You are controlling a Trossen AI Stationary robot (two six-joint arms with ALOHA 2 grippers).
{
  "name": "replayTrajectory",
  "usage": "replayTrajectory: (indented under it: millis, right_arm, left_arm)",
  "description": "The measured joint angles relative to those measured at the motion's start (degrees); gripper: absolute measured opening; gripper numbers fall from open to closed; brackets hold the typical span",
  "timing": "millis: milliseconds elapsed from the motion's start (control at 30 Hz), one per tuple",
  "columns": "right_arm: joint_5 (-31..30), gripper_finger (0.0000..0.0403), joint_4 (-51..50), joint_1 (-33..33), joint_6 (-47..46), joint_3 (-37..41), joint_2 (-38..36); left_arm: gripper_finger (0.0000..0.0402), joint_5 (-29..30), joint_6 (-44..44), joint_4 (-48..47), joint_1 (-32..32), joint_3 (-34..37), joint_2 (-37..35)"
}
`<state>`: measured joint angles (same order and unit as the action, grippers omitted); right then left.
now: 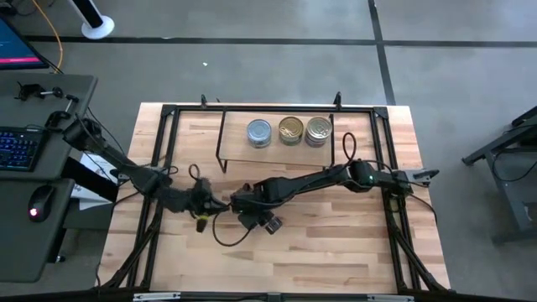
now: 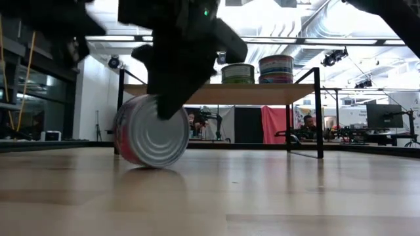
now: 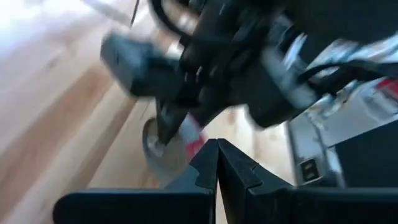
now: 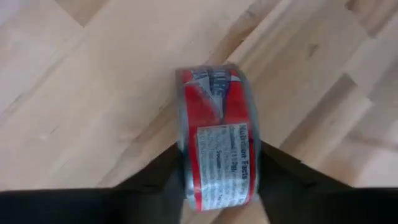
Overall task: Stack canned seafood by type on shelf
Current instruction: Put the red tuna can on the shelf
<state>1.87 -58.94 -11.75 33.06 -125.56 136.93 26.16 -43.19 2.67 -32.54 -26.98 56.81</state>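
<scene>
The right gripper (image 1: 250, 211) is low over the middle of the tabletop (image 1: 336, 252). Its two fingers sit on both flat sides of a red-label tin (image 4: 217, 140). The tin stands on its edge on the wood. I think the fingers are pinching it, but it may not be a tight hold.

The left gripper (image 1: 216, 204) is just beside it, with its fingers pressed together and nothing in them.

The shelf (image 1: 243, 155) stands near the far edge of the tabletop. Three tin tops show on it in a row: a silver tin (image 1: 259, 132), a gold tin (image 1: 290, 130) and a third tin (image 1: 318, 130). The low view shows stacks there.

So most tins look put away. This one still has to go up on the shelf.
</scene>
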Motion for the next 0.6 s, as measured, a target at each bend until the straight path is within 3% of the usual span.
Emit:
replayTrajectory:
  millis: [67, 200, 400, 600]
  right_arm:
    - [-1.51, 0.0120, -0.25, -0.31, 0.00, 0.07, -1.41]
    - [-6.95, 0.0119, -0.09, -0.48, -2.66, 0.07, -6.16]
    - [-24.53, 0.0119, 9.05, 0.83, -3.94, 0.02, -13.67]
    - [-35.89, 0.0119, 17.37, 4.00, 0.99, 0.00, -12.83]
  left_arm:
    - [0.0000, 0.06, 3.16, -1.70, 0.54, -1.29, -3.81]
    - [0.0000, 0.70, 11.73, -6.24, 1.93, -5.85, -12.95]
    - [0.0000, 6.86, 27.34, -7.85, 3.18, -10.72, -24.36]
    - [0.0000, 9.11, 32.75, -8.49, 4.35, -10.46, -30.43]
